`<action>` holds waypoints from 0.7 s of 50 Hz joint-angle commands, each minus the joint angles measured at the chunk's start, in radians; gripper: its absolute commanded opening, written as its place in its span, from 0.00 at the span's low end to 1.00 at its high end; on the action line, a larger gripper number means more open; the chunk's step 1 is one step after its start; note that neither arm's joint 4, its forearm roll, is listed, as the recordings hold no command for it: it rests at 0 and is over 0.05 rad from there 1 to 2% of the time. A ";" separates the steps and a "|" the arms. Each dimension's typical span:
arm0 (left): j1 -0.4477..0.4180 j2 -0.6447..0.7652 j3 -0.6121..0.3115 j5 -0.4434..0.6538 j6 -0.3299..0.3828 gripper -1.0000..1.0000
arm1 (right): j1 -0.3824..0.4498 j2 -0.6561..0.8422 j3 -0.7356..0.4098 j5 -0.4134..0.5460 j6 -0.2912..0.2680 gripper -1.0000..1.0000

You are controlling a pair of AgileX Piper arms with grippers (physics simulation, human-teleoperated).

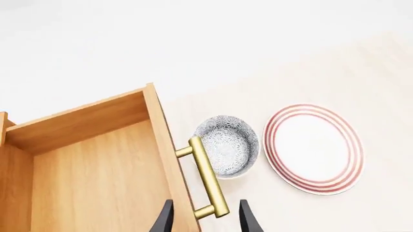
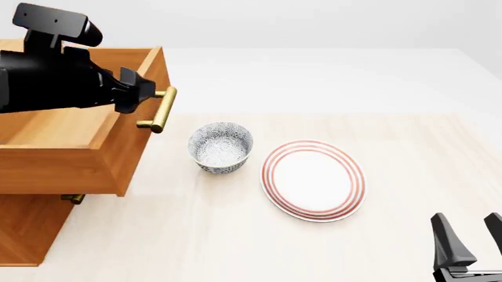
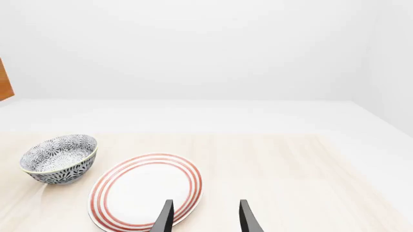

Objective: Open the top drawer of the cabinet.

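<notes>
Standing pulled out from the cabinet (image 2: 27, 229) at nine o'clock, the top drawer (image 2: 70, 158) hangs over the desk (image 2: 235, 235). The left jaws (image 1: 205, 222) are above the drawer, clear of its brass handle (image 1: 208, 176), parted and not clamped; the right jaws (image 3: 205, 217) hang open, empty, at five o'clock.

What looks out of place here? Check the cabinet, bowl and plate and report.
Nothing stands out. The top drawer of the cabinet is pulled out, as the task intends, with the left pincer open above the drawer, clear of its brass handle. The bowl stands upright and the plate lies flat, both intact.
</notes>
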 commanded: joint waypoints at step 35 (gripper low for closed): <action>0.075 -0.176 -0.043 0.029 0.087 1.00 | 0.000 0.000 0.000 0.000 0.000 1.00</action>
